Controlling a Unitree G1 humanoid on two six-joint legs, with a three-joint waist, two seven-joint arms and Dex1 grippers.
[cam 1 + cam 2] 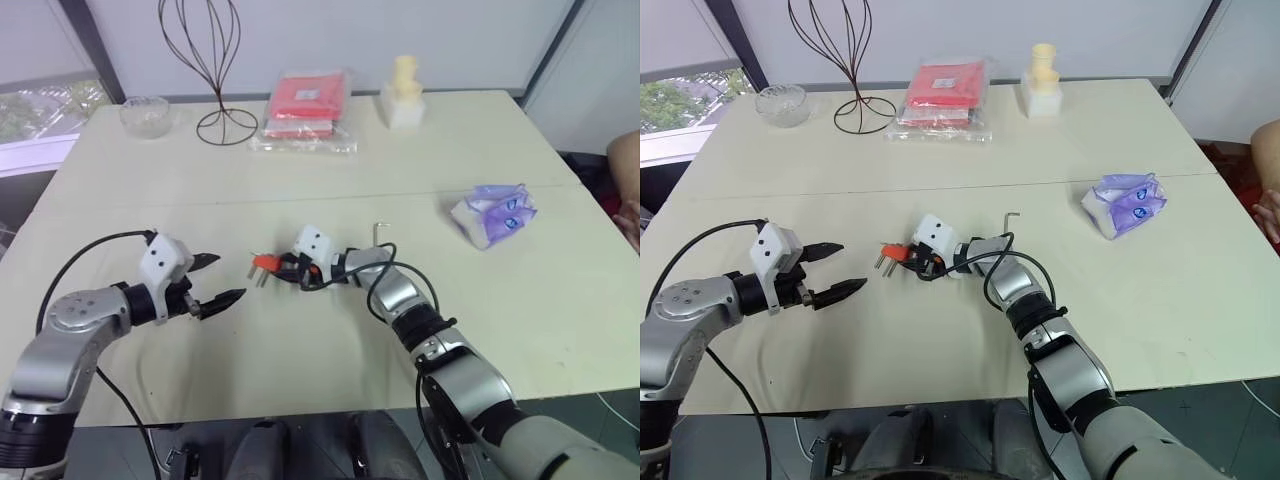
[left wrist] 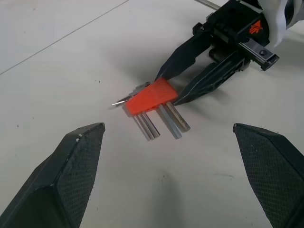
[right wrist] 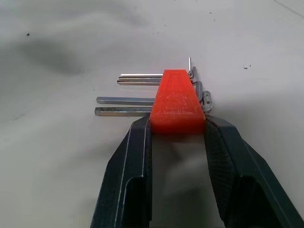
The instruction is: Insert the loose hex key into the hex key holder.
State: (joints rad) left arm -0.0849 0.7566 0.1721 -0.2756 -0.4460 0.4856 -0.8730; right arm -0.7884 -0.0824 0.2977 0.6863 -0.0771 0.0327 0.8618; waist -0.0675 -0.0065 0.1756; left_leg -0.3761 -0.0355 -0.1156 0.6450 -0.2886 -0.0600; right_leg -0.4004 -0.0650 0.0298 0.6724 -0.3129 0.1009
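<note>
The hex key holder is a small orange-red wedge with several metal keys sticking out, lying on the table's middle. My right gripper is shut on its wide end, one finger pressed against each side, and reaches it from the right. The loose hex key, a thin grey L-shaped rod, lies on the table just behind my right wrist. My left gripper stands open a short way left of the holder, pointing at it with nothing between its fingers.
At the table's far side stand a wire stand, a glass bowl, a red flat packet and a pale figure on a white block. A purple tissue pack lies right. A person's arm is at the right edge.
</note>
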